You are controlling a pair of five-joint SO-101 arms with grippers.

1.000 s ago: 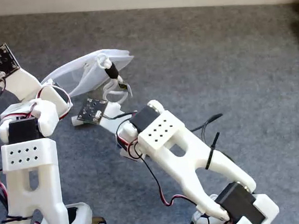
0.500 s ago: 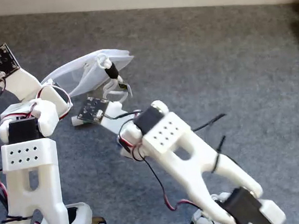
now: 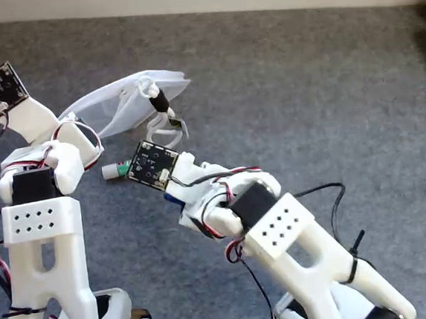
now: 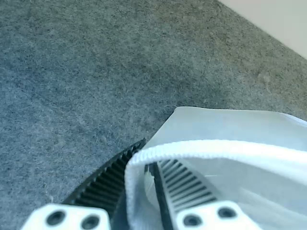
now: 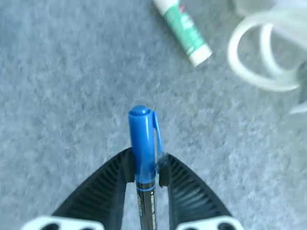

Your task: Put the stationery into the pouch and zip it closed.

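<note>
The white translucent pouch [image 3: 129, 98] lies at the back left of the grey carpet, one end lifted. My left gripper [image 4: 148, 163] is shut on the pouch's [image 4: 216, 148] white hemmed edge, which runs between its black jaws. My right gripper [image 5: 144, 160] is shut on a blue pen [image 5: 143, 139], capped end pointing out, held just above the carpet. In the high view a bit of the blue pen [image 3: 173, 200] shows under the right wrist, in front of the pouch. A green and white glue stick [image 3: 115, 170] [image 5: 183, 29] lies on the carpet beyond the pen's tip.
A white cord loop [image 5: 261, 57] [image 3: 162, 130] with a black piece [image 3: 159, 101] trails from the pouch's near side, next to the glue stick. Open carpet stretches to the right and back. The left arm's white base [image 3: 45, 249] stands at the front left.
My right arm has drawn back toward the front right with the blue pen in its jaws, uncovering the green part of the glue stick. The left arm and pouch have not moved.
</note>
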